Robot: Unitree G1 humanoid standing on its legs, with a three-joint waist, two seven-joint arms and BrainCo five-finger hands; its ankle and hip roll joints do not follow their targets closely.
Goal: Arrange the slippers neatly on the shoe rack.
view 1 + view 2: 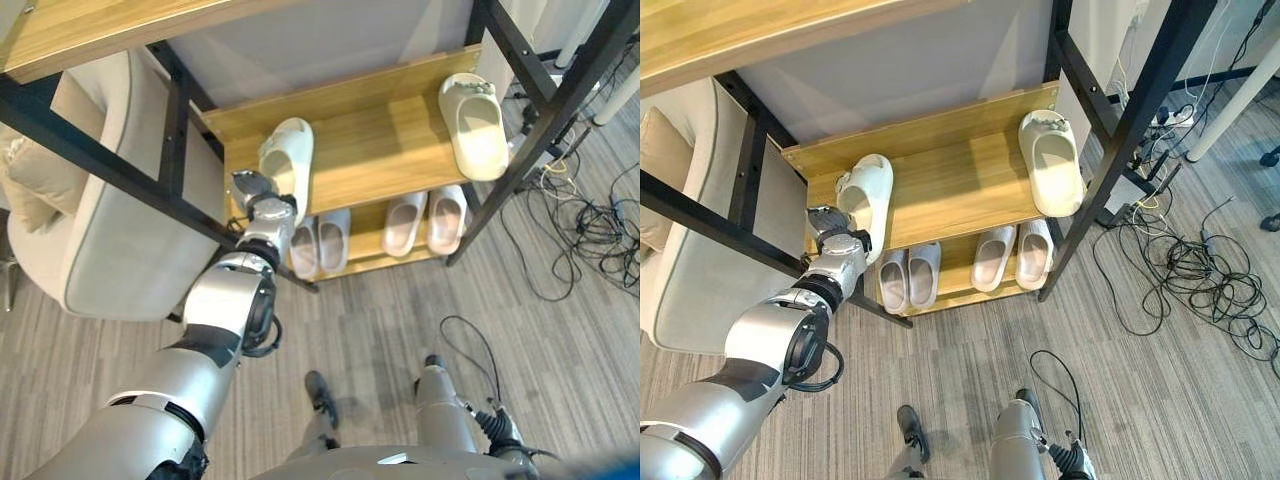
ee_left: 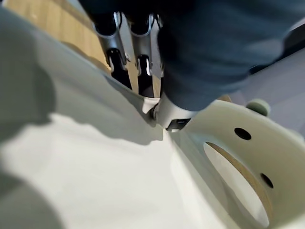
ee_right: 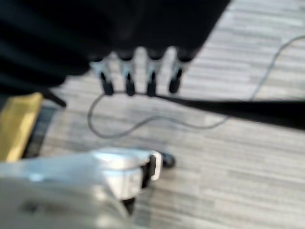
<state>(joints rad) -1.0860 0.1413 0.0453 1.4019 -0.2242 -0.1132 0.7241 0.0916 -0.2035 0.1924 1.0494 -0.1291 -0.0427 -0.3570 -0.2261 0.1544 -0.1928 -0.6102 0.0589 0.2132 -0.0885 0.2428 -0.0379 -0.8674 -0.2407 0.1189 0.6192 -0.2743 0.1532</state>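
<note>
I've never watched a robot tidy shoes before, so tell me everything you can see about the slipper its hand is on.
The cream slipper is a one-piece slide that looks like soft moulded foam, with round holes in its strap. It sits at the left end of the middle shelf, tipped up on its side rather than flat on its sole. The left hand holds it at the near end, fingers curled over its edge. Its mate lies flat at the shelf's right end.
</note>
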